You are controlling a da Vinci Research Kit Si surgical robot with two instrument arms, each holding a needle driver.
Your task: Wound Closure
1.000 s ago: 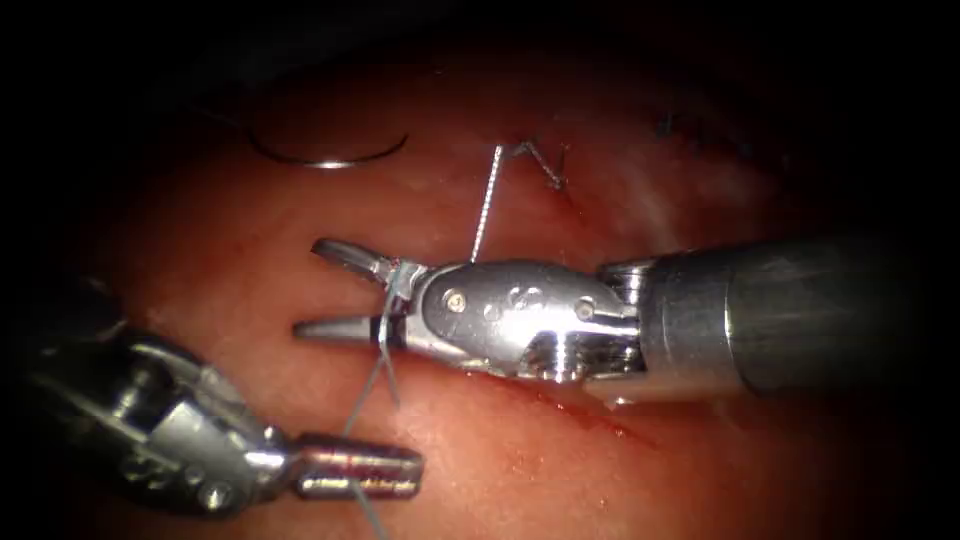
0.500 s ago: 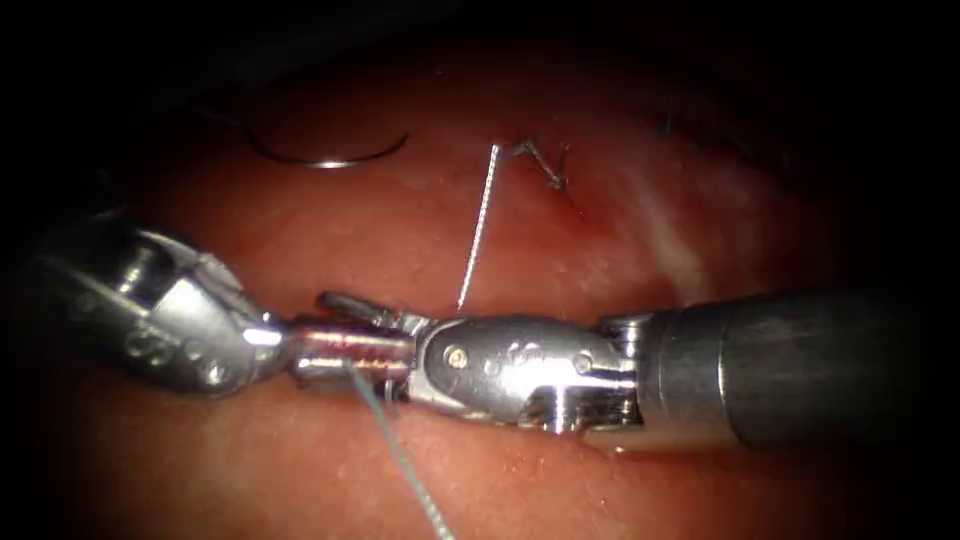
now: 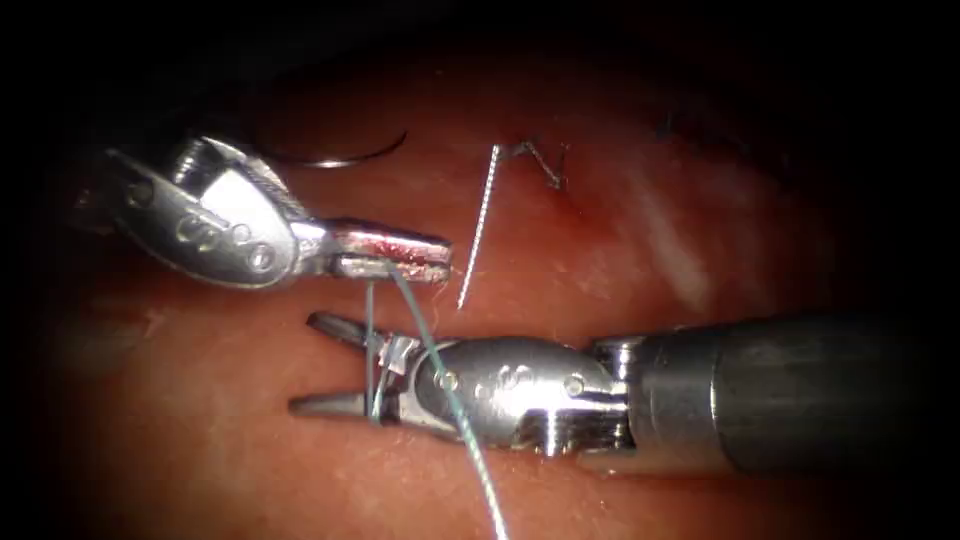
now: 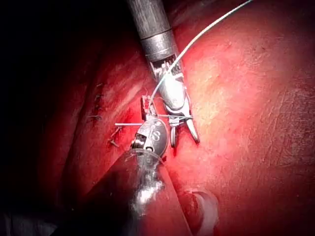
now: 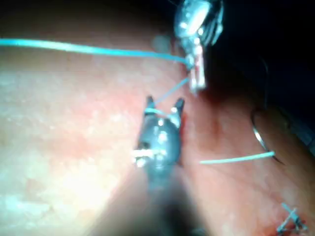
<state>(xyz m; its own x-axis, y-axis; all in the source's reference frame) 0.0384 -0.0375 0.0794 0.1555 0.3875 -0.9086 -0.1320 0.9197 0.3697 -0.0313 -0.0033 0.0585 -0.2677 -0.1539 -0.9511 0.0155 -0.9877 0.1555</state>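
Observation:
My left tool (image 3: pixel 444 257) sits above the right tool, jaws shut on the blue thread (image 3: pixel 455 410); it also shows as the left tool (image 5: pixel 198 81). From there the thread drops across and winds around my right tool (image 3: pixel 305 363), whose jaws stand open and hold nothing, seen too as the right tool (image 4: pixel 184 138). The curved needle (image 3: pixel 330 157) lies free on the tissue (image 3: pixel 620 240), not in it, left of the knotted stitch (image 3: pixel 545 168). A short thread tail (image 3: pixel 480 220) rises from that stitch.
Red fluid wets the left tool's jaws and the tissue around the stitch. Several earlier stitches (image 4: pixel 98 105) line the cut. The right tool's thick shaft (image 3: pixel 800 390) crosses the right side.
The left tool rose from the lower left, past the right tool's jaws, to above them, carrying the thread with it. The thread now loops around the right tool's open jaws.

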